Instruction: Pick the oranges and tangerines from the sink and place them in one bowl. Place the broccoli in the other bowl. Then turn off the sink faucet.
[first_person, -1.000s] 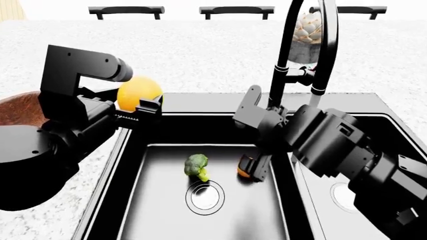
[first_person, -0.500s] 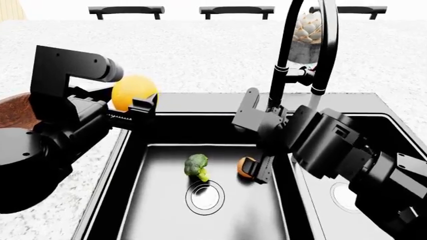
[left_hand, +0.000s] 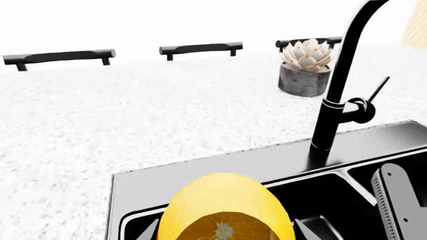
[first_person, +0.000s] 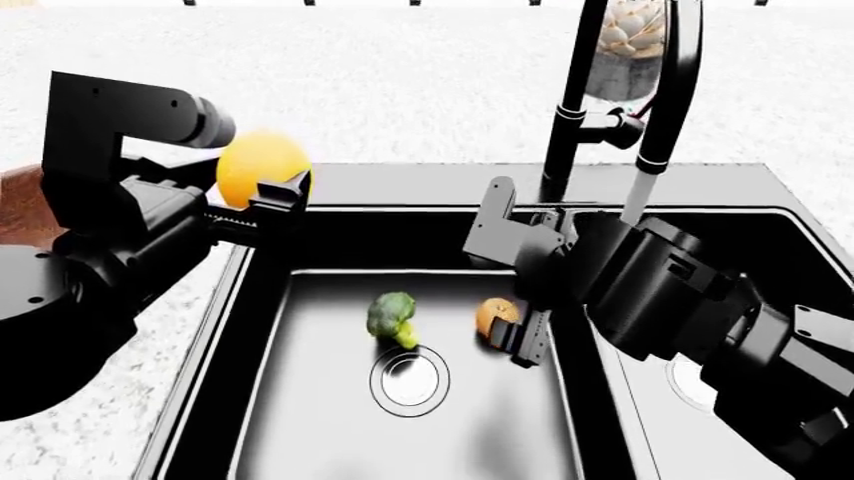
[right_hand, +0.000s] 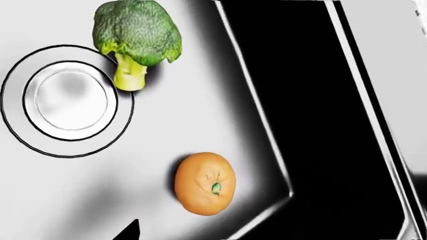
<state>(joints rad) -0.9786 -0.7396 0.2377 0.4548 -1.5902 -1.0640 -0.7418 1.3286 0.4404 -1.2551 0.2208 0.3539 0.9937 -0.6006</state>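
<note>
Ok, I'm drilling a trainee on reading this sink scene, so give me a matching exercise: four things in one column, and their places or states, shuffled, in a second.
Things:
1. orange
2. tangerine
3. broccoli
4. plant

Places or states:
A. lying on the basin floor beside the drain
B. standing on the counter behind the faucet
C. held in the left gripper, above the sink's rim
D. on the basin floor, under the right gripper

Pairs: 1-C, 2-D, 3-A, 4-B
</note>
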